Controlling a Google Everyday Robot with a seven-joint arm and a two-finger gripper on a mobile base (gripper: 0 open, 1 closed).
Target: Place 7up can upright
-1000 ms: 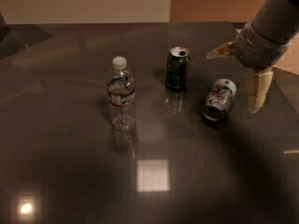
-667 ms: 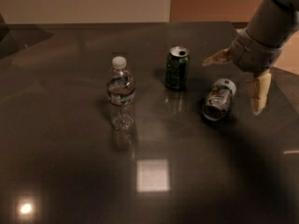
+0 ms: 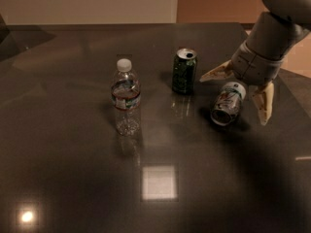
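Your pincer (image 3: 233, 100) has come down and left, wide open and empty, astride the 7up can (image 3: 226, 106) lying sideways on the desk (image 3: 73, 174), so you're ready to grasp.

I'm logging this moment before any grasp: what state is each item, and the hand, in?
7up can: lying on its side, not clamped.
Green can: upright, top opened.
Water bottle: upright, cap on.
Hand: open, fingers spread either side of the 7up can, at the table's right.
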